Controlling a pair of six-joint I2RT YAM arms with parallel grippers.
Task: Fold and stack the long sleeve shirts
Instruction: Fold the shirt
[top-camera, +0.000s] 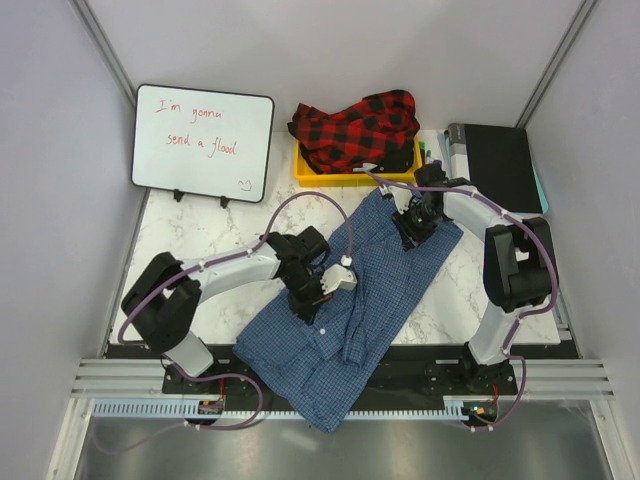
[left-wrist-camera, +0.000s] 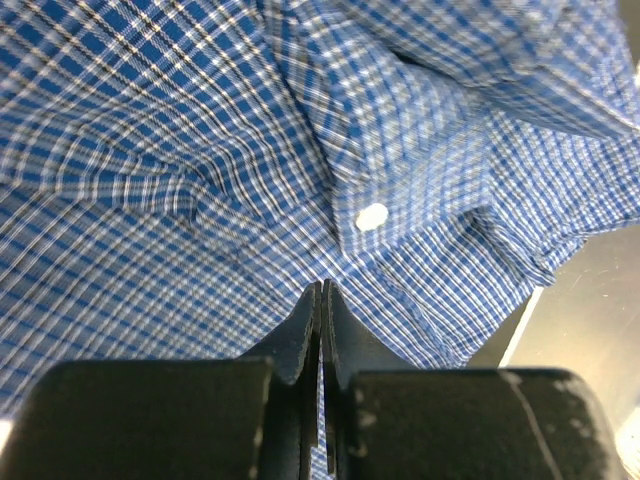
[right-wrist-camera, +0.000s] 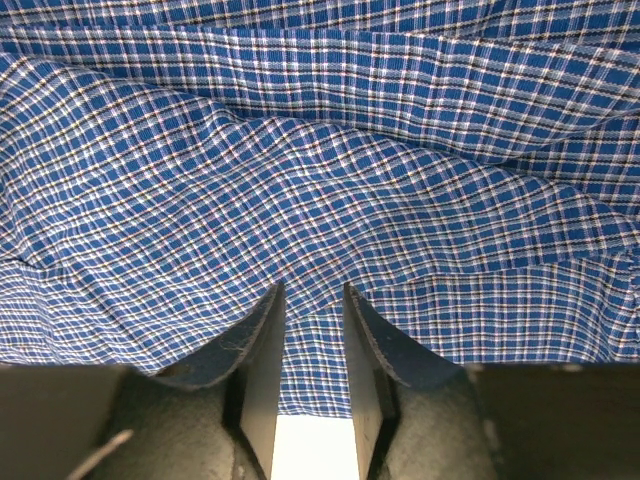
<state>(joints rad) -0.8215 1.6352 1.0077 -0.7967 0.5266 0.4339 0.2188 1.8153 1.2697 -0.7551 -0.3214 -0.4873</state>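
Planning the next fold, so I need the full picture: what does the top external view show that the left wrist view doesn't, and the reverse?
Only top external: the red plaid shirt heaped in the yellow bin at the back, the whiteboard, and the right gripper at the far end of the blue shirt. Only left wrist: the left gripper seen with its fingers pressed together. Both: the wrinkled blue shirt with the left gripper low over it.

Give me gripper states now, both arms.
Left gripper: closed, tips against the blue checked shirt; pinch unclear.
Right gripper: open, shirt edge lying between the jaws.
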